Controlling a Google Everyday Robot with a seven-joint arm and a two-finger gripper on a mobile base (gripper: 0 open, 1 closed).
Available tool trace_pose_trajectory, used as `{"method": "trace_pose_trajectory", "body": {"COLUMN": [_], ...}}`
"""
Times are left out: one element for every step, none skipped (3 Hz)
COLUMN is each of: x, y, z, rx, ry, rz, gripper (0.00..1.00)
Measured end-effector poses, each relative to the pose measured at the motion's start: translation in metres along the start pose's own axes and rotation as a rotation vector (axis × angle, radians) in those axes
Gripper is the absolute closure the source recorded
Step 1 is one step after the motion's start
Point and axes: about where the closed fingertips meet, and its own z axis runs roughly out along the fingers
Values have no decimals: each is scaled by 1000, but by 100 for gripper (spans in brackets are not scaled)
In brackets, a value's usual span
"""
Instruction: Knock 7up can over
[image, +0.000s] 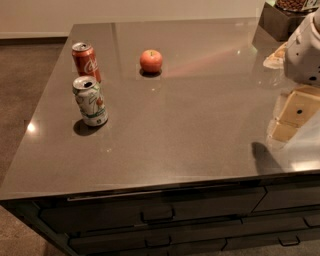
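**Worktop and its contents, largest to smallest.** The dark grey worktop (200, 110) is filling most of the view, with drawers (157, 214) running beneath its front edge. The gripper (294, 114) is hovering at the right edge, about midway between the front and far edges. It is fully open. The 7up can (90, 101) is standing upright near the left edge, its long axis vertical and its silver top facing up, so it is not yet knocked over. The can is lying well apart from the gripper, almost the full width of the worktop to the left, so the coming move is judged to be a leftward reach ending in a sideways push. A red cola can (86, 61) is standing just behind the 7up can, towards the far left corner. An apple (151, 61) is resting farther right, near the far edge.
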Motion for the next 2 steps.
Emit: {"method": "trace_pose_trajectory", "body": {"x": [0, -13], "y": [0, 3], "z": [0, 1], "rx": [0, -26], "ry": [0, -38], "rz": [0, -20], "gripper": [0, 0]}}
